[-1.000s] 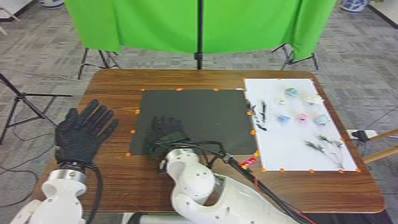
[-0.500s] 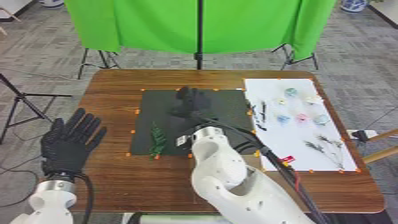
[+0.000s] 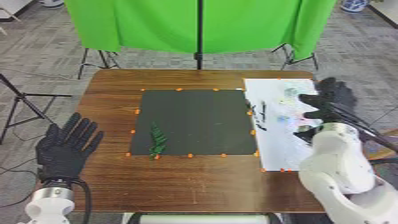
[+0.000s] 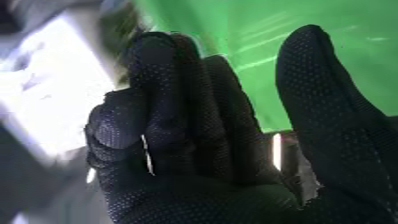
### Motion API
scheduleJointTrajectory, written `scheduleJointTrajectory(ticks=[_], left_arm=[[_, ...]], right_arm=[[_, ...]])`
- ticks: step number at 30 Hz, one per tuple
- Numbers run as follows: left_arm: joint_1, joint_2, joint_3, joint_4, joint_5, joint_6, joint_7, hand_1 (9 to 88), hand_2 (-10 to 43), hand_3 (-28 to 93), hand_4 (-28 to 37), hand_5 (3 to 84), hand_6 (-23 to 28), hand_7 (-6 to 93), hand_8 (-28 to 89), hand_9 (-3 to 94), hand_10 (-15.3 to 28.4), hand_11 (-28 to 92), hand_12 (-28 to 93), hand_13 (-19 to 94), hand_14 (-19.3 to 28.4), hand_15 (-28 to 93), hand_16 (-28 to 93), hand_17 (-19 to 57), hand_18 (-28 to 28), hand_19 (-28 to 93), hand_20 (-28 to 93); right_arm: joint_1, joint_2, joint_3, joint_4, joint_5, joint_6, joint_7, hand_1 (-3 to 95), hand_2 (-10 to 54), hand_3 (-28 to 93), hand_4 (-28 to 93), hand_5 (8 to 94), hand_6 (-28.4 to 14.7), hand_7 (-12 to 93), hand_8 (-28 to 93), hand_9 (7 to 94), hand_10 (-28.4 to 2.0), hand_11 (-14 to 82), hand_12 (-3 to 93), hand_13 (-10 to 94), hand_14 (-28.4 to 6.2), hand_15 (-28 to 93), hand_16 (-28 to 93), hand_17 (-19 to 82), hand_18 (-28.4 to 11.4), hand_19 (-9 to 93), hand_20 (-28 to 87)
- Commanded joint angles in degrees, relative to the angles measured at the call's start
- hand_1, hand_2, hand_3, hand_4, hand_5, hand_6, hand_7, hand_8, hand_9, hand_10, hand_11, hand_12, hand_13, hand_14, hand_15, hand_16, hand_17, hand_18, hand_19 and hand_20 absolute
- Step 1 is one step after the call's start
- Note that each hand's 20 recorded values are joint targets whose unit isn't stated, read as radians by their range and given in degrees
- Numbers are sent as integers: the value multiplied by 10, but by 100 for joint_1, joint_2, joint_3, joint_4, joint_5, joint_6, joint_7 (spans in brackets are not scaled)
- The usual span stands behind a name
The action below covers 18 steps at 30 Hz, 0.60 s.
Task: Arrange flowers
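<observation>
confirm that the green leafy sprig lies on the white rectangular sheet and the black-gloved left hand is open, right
Wrong surface: the head view shows the sprig on the dark square mat instead. The left hand is open.

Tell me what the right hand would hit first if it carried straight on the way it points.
Most likely the green cloth beyond the table: the right hand points that way in both views. Depth is unclear, so it might pass over or beside it.
</observation>
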Motion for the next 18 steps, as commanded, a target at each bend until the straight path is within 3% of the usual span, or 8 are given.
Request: scheduleJointTrajectory(ticks=[1, 8, 13, 18], left_arm=[[115, -68, -8, -13, -87, 0, 11, 267, 123, 754, -281, 447, 74, 184, -94, 398, 157, 261, 153, 274, 152, 411, -35, -55, 154, 366, 187], [53, -90, 6, -1, -86, 84, -55, 266, 124, 754, -281, 448, 74, 186, -94, 398, 156, 263, 155, 275, 152, 413, -35, -55, 154, 368, 189], [39, -114, -19, 20, 74, 9, -183, 268, 133, 751, -282, 449, 74, 185, -95, 400, 156, 263, 154, 277, 152, 416, -35, -55, 154, 367, 189], [46, -139, -18, -1, -26, 71, -198, 268, 140, 751, -280, 448, 74, 185, -94, 399, 156, 264, 154, 278, 153, 418, -36, -55, 154, 368, 189]], right_arm=[[-1211, 193, 1117, 85, 409, -816, 375, 406, -95, 653, -240, 552, -99, 112, -68, 605, -232, 190, 209, 579, -180, 562, 243, 372, -265, 915, 332], [-1413, 22, 1361, 91, 830, -1537, 395, 401, -95, 638, -259, 552, -99, 109, -64, 575, -236, 162, 199, 551, -188, 563, 229, 358, -268, 915, 330], [-1473, -153, 1455, 130, 1104, -2024, 412, 410, -95, 651, -275, 559, -97, 110, -67, 557, -238, 144, 196, 534, -189, 545, 218, 338, -273, 902, 332], [-1388, -233, 1333, 391, 1136, -2098, 352, 476, -95, 679, -279, 605, -55, 139, -80, 594, -211, 159, 198, 540, -176, 532, 214, 336, -267, 891, 338]])
